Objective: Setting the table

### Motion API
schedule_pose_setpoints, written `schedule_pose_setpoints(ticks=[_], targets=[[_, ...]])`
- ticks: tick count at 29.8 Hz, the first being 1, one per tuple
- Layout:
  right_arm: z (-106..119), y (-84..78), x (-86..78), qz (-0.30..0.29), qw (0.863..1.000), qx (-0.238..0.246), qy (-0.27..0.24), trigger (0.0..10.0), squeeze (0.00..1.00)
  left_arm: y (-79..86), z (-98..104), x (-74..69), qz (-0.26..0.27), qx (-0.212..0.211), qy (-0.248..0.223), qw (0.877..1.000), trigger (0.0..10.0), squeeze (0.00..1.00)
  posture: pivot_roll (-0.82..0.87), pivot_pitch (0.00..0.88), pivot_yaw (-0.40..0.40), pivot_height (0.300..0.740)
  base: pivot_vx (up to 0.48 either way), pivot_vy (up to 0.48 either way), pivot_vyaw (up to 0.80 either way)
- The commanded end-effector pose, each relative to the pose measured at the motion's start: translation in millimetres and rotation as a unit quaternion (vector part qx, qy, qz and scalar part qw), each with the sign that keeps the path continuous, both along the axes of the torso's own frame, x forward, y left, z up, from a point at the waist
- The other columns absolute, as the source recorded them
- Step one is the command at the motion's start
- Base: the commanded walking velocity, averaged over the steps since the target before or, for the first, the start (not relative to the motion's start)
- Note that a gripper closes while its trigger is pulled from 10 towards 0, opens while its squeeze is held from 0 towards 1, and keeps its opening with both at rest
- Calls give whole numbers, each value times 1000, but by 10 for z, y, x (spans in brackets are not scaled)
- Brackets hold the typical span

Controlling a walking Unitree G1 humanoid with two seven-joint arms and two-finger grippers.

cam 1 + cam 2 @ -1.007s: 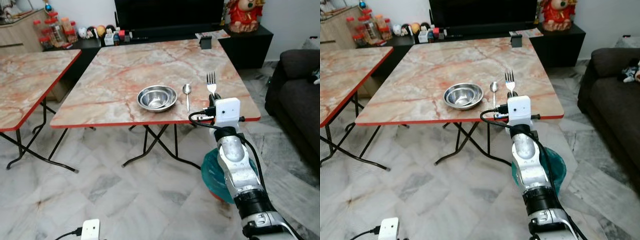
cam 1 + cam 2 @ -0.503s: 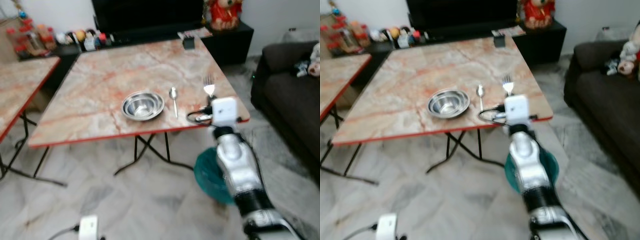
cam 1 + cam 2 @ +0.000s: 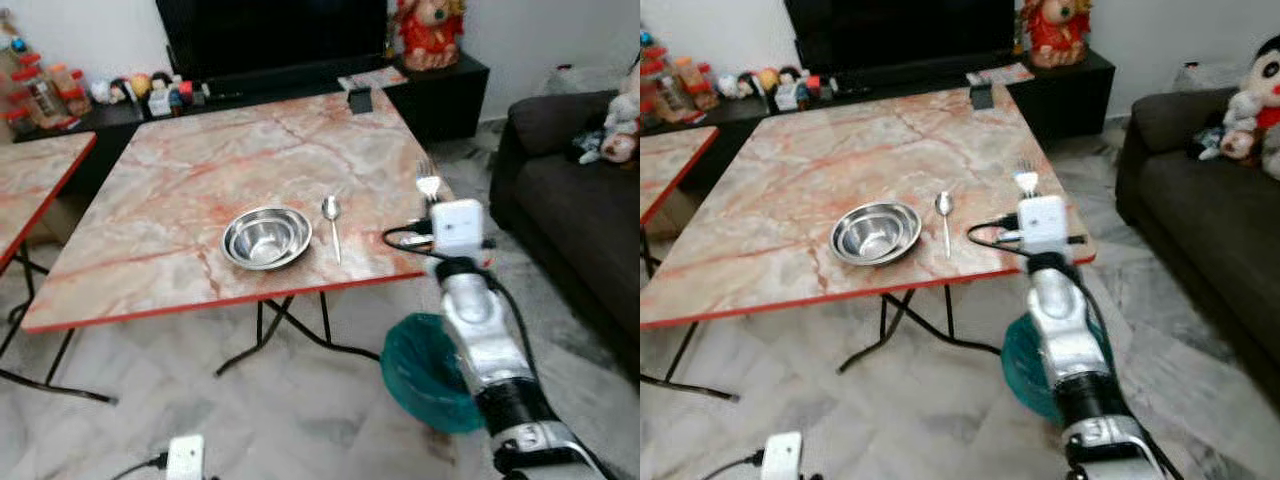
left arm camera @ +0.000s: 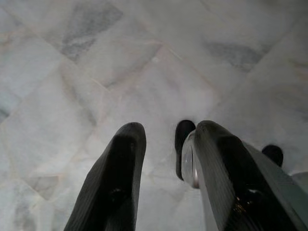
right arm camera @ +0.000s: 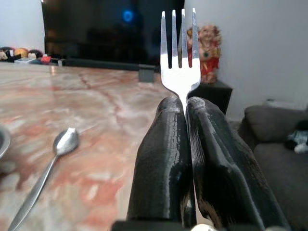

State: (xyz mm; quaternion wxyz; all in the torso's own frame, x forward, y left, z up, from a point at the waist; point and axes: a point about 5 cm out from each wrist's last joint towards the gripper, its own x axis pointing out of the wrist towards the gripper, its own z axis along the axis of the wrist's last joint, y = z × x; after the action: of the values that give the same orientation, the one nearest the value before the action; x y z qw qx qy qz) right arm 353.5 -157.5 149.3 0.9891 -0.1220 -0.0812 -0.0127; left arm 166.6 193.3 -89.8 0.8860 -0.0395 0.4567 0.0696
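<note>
The right gripper (image 5: 185, 108) clamps a shiny silver metal fork (image 5: 179, 55) upright over the marble-patterned red-edged table (image 3: 200, 160). A silver spoon (image 3: 333, 222) lies beside the round steel bowl (image 3: 266, 237). The left gripper (image 4: 166, 159) hangs parted above the floor.

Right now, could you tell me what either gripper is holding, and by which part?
The right gripper pinches the fork by its handle; left gripper holds nothing.

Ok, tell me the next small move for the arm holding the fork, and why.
Probably carry the fork left over the table and lower it beside the spoon. The right gripper pinches its handle, tines up, at the table's right edge, while bowl and spoon already lie set.
</note>
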Motion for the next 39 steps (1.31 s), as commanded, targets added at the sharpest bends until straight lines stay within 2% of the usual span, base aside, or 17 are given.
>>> schedule_pose_setpoints(ticks=[1, 17, 24, 30, 34, 39], targets=[[45, 231, 11, 38, 999, -6, -7, 10000, 0, 123, 9, -22, 9, 15, 3, 1000, 10000, 0, -12, 6, 82, 740, 334, 0, 731], [23, 204, 21, 25, 1000, 19, -1, 10000, 0, 119, 16, -3, 8, 14, 1, 1000, 10000, 0, -11, 3, 83, 740, 336, 0, 35], [-145, 126, 7, -16, 998, 33, 41, 10000, 0, 136, 9, -27, 7, 15, 4, 1000, 10000, 0, -10, 8, 85, 740, 337, 0, 0], [-253, 120, -19, -32, 996, 42, 67, 10000, 0, 139, 9, -29, 6, 14, 5, 1000, 10000, 0, -9, 7, 85, 740, 336, 0, 0], [-428, 180, -77, -32, 992, 42, 115, 10000, 0, 137, 10, -24, 4, 14, 6, 1000, 10000, 0, -14, 11, 90, 740, 203, 0, 0], [-498, 253, -114, -26, 990, 44, 133, 10000, 0, 142, 14, -16, 2, 14, 4, 1000, 10000, 0, -13, 16, 91, 740, 0, 0, 0]])
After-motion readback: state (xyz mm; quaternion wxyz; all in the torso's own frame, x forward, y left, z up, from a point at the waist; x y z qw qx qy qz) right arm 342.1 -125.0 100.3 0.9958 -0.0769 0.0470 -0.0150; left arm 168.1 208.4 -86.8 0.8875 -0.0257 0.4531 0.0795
